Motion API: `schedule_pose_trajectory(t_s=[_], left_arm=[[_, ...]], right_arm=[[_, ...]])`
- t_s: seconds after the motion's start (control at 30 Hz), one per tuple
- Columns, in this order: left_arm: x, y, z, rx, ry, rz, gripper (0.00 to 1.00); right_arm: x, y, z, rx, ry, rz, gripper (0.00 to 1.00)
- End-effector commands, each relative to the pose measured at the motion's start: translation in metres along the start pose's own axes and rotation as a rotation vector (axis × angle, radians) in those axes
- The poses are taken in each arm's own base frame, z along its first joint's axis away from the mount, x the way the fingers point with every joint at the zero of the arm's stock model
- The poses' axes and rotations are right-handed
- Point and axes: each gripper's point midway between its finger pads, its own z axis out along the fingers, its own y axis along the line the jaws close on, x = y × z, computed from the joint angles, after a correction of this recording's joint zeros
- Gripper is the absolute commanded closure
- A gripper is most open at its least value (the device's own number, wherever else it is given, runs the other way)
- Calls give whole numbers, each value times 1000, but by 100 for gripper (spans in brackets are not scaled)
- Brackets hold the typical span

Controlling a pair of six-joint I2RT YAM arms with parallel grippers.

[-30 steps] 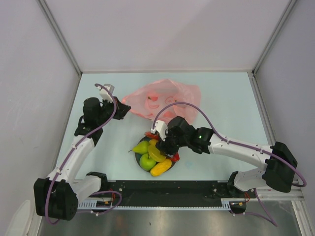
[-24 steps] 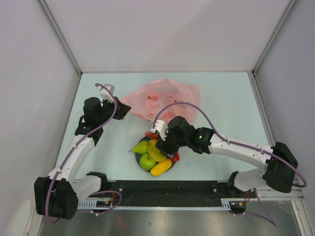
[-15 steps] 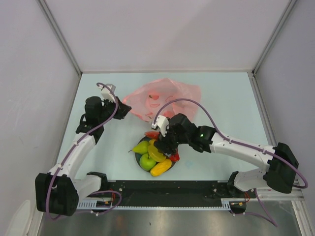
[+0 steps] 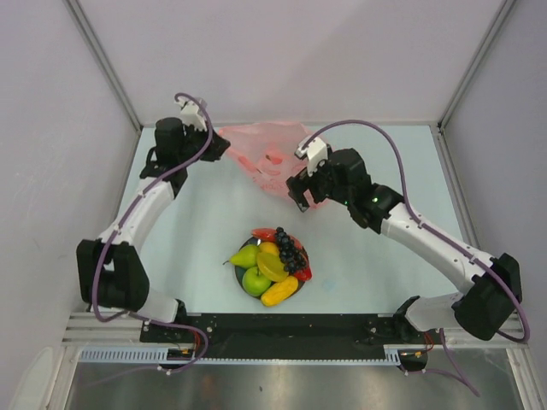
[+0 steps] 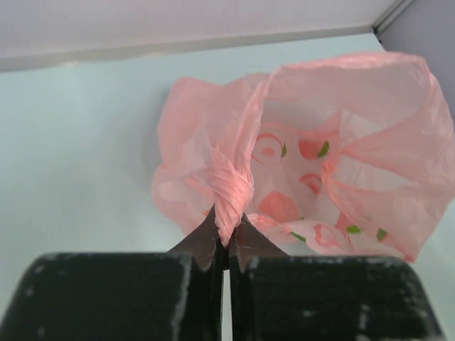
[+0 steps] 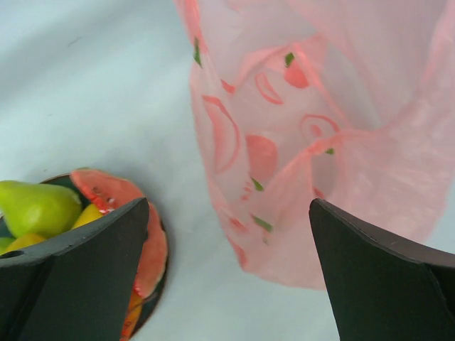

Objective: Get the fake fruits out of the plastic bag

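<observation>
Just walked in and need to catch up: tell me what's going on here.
The left gripper is shut on a twisted handle of the pink plastic bag. The right gripper hangs open beside the bag, holding nothing. The fake fruits sit piled on a dark plate nearer the arms' bases. I can't make out any fruit inside the bag.

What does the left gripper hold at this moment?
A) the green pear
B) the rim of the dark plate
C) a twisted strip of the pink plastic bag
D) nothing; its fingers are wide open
C: in the left wrist view the left gripper is shut, and a twisted strip of the plastic bag is pinched between its fingertips.
</observation>
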Motion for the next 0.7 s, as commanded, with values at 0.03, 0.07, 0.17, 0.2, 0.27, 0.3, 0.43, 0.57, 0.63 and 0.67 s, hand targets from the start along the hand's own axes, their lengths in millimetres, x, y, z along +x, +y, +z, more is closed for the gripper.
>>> schedule_pose_trajectory(t_s=[0.03, 0.07, 0.17, 0.2, 0.27, 0.3, 0.43, 0.57, 0.63, 0.67], left_arm=[[-66, 13, 28, -82, -101, 89, 96], [-62, 22, 41, -104, -75, 90, 92], [-106, 18, 49, -121, -145, 143, 43], [-126, 13, 45, -131, -189, 168, 11], [-147, 3, 31, -134, -235, 204, 0], [-152, -1, 24, -136, -242, 205, 0], [-154, -20, -19, -131, -259, 209, 0], [-115, -25, -51, -134, -190, 204, 0], [-106, -31, -73, -136, -181, 207, 0], [-90, -28, -77, -142, -154, 199, 0]], right_arm=[[-43, -59, -30, 136, -67, 55, 0], [-41, -80, -36, 176, -61, 85, 0], [-46, -118, -56, 264, -58, 162, 0], [-47, -125, -63, 282, -49, 196, 0], [-41, -147, -73, 366, -18, 249, 0], [-28, -153, -79, 414, 36, 295, 0], [-3, -180, -111, 585, 141, 367, 0], [32, -181, -139, 659, 270, 396, 0], [39, -179, -149, 658, 278, 405, 0], [46, -176, -152, 651, 287, 414, 0]])
